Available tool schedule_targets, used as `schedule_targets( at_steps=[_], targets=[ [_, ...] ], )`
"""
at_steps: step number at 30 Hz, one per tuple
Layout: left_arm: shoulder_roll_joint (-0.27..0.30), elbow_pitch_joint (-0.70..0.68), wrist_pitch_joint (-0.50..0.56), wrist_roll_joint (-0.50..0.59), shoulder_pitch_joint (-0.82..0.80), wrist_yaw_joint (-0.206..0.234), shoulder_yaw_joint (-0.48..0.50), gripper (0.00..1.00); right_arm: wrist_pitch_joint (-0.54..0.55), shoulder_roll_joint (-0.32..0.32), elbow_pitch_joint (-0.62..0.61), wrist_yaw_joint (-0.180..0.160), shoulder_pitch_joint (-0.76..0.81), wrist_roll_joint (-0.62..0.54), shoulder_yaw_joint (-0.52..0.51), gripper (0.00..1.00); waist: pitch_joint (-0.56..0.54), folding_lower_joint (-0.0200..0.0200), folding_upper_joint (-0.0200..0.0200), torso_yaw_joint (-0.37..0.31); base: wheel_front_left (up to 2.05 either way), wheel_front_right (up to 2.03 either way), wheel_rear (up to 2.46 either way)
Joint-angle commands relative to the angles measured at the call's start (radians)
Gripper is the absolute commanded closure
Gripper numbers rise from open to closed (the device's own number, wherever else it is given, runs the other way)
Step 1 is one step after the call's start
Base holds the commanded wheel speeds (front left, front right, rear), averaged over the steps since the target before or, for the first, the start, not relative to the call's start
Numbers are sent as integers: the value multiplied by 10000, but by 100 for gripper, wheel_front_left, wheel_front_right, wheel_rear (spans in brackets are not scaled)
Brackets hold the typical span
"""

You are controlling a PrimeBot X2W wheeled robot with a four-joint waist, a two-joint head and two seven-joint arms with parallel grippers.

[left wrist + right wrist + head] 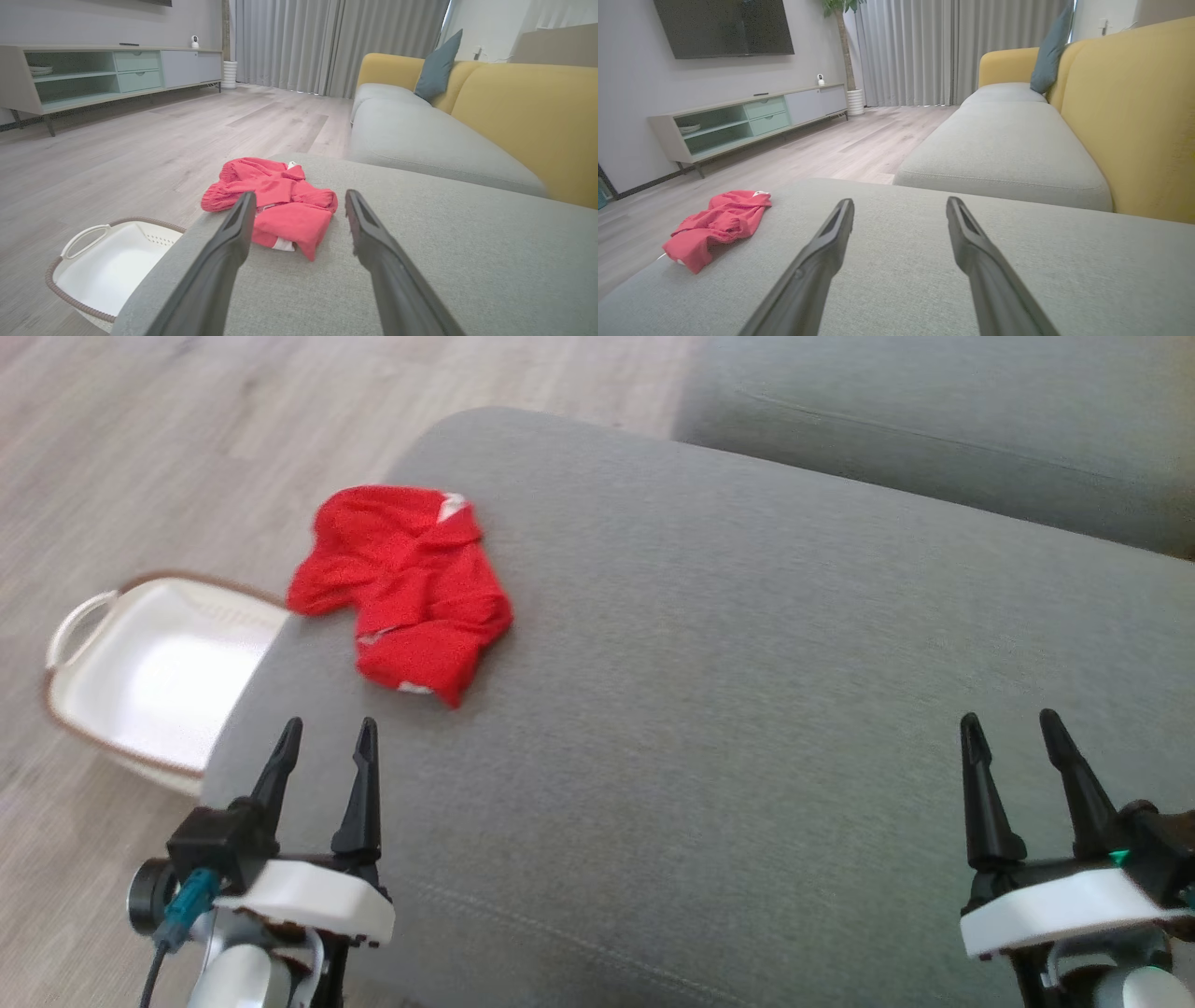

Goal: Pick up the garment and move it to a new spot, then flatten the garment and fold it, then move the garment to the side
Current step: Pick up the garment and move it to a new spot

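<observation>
Head view | L gripper wide, empty | R gripper wide, empty | garment crumpled on cushion

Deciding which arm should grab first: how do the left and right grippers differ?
The left gripper sits close to the red garment, which lies just ahead of its fingers; the right gripper faces bare grey cushion, with the garment far to its left. The left gripper is near the cushion's edge by the white basket; the right gripper is well away from it. Both are open and empty.
</observation>
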Motion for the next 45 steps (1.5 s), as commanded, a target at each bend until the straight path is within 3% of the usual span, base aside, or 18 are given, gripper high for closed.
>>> schedule_targets(
  at_steps=[1, 16, 26, 33, 39, 45],
  targets=[
    [25, -265, -110, -31, -608, -10, 422, 0, 42, -87, -386, -7, -473, -99, 251, 0, 52, 1, 0, 441, 0, 0, 0],
    [-133, -509, -121, 275, -632, -87, 651, 0, 275, -87, -529, -7, -630, -249, 285, 0, 408, 1, 0, 796, 0, 0, 0],
    [-371, -228, -121, 233, -2327, -511, 1051, 0, 1037, -87, -1409, -7, -1430, -1021, 468, 0, 2391, 1, 0, 278, 0, 0, 0],
    [-532, 1562, -121, 39, -4094, -990, 1283, 0, 1524, -218, -1903, -7, -1793, -1348, 340, 0, 3436, 1, 0, 233, 0, 0, 0],
    [-471, 5229, -72, -394, -6192, -1467, 1186, 0, 1831, -442, -2027, -7, -2082, -1400, 309, 0, 3991, 1, 0, 208, 0, 0, 0],
    [-203, 7968, 1007, -946, -7618, -1628, 807, 0, 1762, -436, -1923, -7, -2233, -1303, 389, 0, 4119, 1, 0, 4, 0, 0, 0]
  ],
)
